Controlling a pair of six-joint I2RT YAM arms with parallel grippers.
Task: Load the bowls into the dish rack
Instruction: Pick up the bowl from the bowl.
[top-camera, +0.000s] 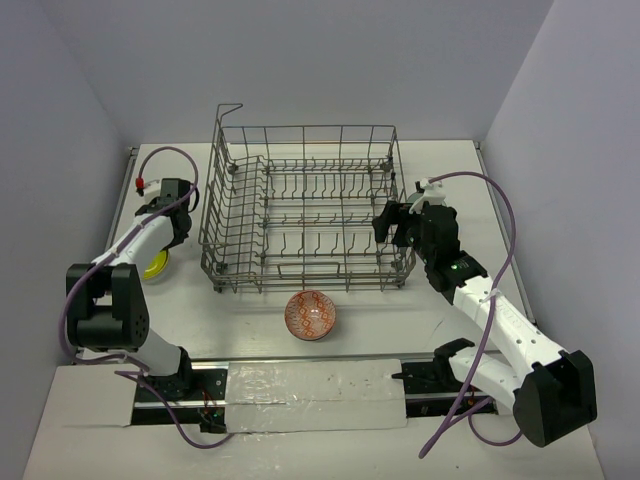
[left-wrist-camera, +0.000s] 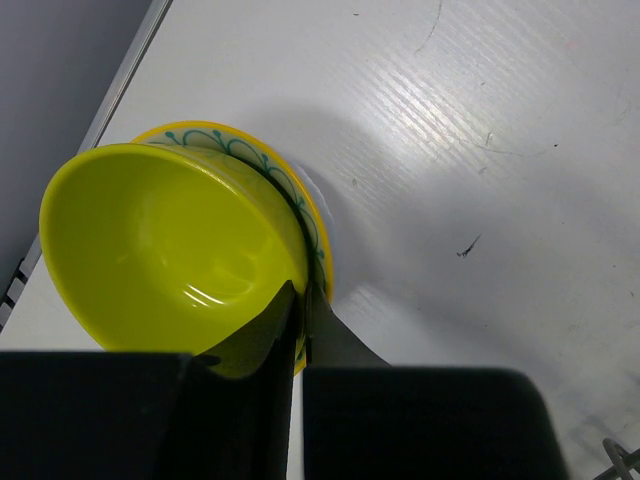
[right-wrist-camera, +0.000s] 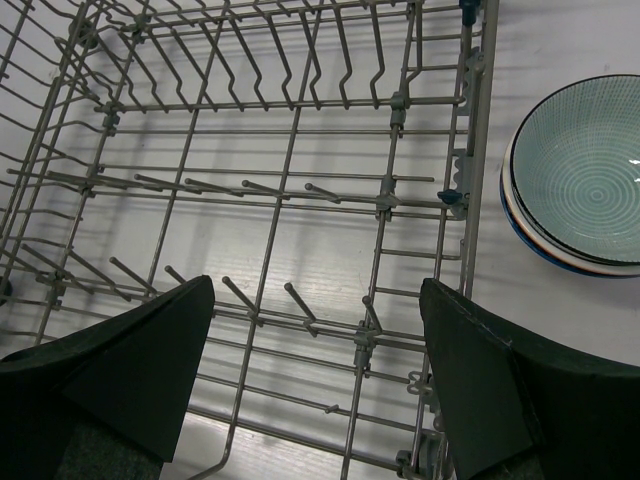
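1. The left hand (left-wrist-camera: 300, 335) pinches the lime bowl (left-wrist-camera: 170, 240) by its rim, against a yellow patterned bowl (left-wrist-camera: 232, 141)
2. The right hand (right-wrist-camera: 318, 290) spreads wide above the dish rack (right-wrist-camera: 290, 160)
3. A red-white bowl (top-camera: 312, 314) sits lower centre on the surface (top-camera: 420, 320), near the dish rack
4. A teal bowl (right-wrist-camera: 585, 165) tops a stack at upper right

White arms (top-camera: 510, 335) w/ blk joints (top-camera: 440, 235) (purple cables (top-camera: 465, 176)).

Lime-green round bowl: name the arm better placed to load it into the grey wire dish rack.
Left. The left gripper pinches the rim of the lime-green round bowl, which sits tilted on a yellow patterned bowl. The right gripper hangs open and empty over the grey wire dish rack, away from that bowl.
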